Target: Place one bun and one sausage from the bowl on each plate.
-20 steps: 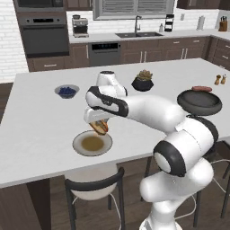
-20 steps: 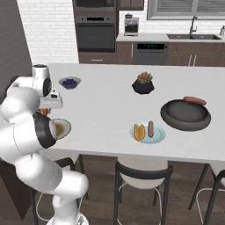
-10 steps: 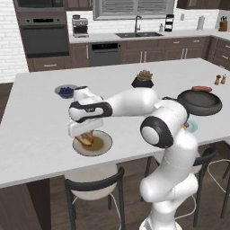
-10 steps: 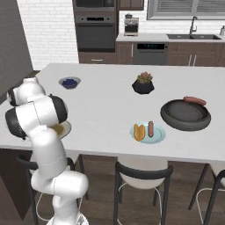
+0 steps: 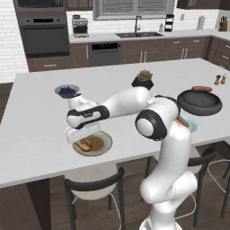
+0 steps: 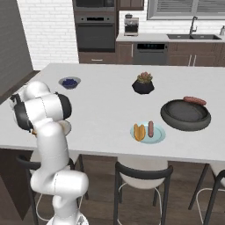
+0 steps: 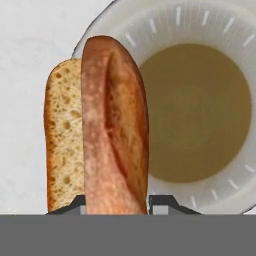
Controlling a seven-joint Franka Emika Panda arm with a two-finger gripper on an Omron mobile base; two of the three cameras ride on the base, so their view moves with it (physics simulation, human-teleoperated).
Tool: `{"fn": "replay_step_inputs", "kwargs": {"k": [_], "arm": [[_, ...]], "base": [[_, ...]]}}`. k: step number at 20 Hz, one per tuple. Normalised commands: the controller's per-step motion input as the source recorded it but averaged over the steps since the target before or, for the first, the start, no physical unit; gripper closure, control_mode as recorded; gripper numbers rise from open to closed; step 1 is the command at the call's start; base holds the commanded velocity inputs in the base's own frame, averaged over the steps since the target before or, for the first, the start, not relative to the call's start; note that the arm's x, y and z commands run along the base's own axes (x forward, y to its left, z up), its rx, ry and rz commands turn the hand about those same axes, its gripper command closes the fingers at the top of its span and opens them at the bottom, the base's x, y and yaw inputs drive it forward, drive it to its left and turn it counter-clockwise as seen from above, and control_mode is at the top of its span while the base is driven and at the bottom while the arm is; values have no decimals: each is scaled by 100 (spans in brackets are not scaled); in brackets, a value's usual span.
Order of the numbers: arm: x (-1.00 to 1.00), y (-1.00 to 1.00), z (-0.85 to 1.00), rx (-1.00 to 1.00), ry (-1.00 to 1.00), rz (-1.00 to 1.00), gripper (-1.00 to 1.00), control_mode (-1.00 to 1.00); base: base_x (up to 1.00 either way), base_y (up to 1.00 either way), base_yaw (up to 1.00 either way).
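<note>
Bun [image 7: 112, 125] clamped in the gripper [image 5: 82, 139] above the grey-rimmed plate [image 5: 105, 146].

The gripper grasps the bun just over that plate's near-left rim. Well to the plate's right, the light blue plate [image 6: 159, 134] carries another bun [image 6: 139, 132] beside a sausage [image 6: 150, 128]; further right, the dark bowl [image 6: 184, 115] has a second sausage [image 6: 194, 100] on its far rim.
</note>
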Motion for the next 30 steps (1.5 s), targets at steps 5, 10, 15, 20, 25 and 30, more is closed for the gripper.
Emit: {"fn": "replay_step_inputs", "kwargs": {"k": [5,10,15,20,25,30], "arm": [[30,0,-20,-1,1,0,100,-100],[31,0,-9,0,0,0,100,-100],[-5,0,-7,0,0,0,100,-100],[0,0,-26,3,0,0,-100,-100],[0,-6,-17,2,-2,0,-100,-100],[-2,-8,30,0,-5,0,-100,-100]], "base": [[0,0,0],[0,0,0],[0,0,0],[0,0,0],[0,0,0],[0,0,0]]}}
